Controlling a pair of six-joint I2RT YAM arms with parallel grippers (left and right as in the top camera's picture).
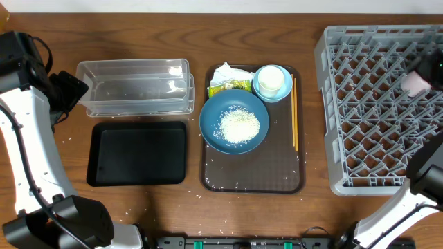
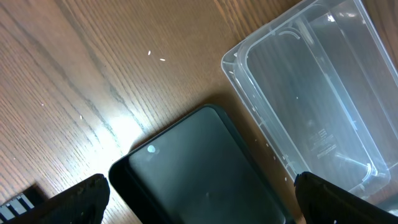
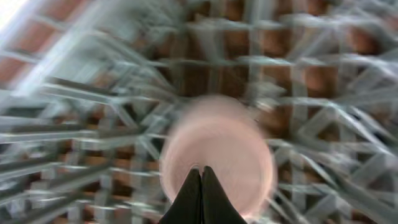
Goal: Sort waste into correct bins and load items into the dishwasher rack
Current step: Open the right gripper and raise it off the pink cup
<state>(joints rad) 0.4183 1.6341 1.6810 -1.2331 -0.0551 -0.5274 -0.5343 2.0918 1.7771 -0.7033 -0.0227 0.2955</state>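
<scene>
On the brown tray point(image 1: 252, 173) a dark-blue bowl point(image 1: 208, 121) holds a pile of rice point(image 1: 239, 126). Behind it a light-blue bowl point(image 1: 257, 86) carries a white cup point(image 1: 272, 78). A crumpled napkin point(image 1: 225, 71) and a yellow-green wrapper point(image 1: 232, 86) lie at the tray's back left, chopsticks point(image 1: 295, 114) along its right side. A pink cup point(image 1: 416, 84) point(image 3: 217, 155) is over the grey rack point(image 1: 381, 104), blurred. My right gripper point(image 3: 202, 168) is shut, its tips in front of the cup. My left gripper point(image 2: 199, 185) stands open above the black tray point(image 2: 199, 180) and clear tub point(image 2: 311, 81).
The clear tub point(image 1: 135, 86) and the black tray point(image 1: 137, 152) lie one behind the other left of the brown tray. Stray rice grains dot the wooden table point(image 1: 62, 142) near the black tray and along the front edge.
</scene>
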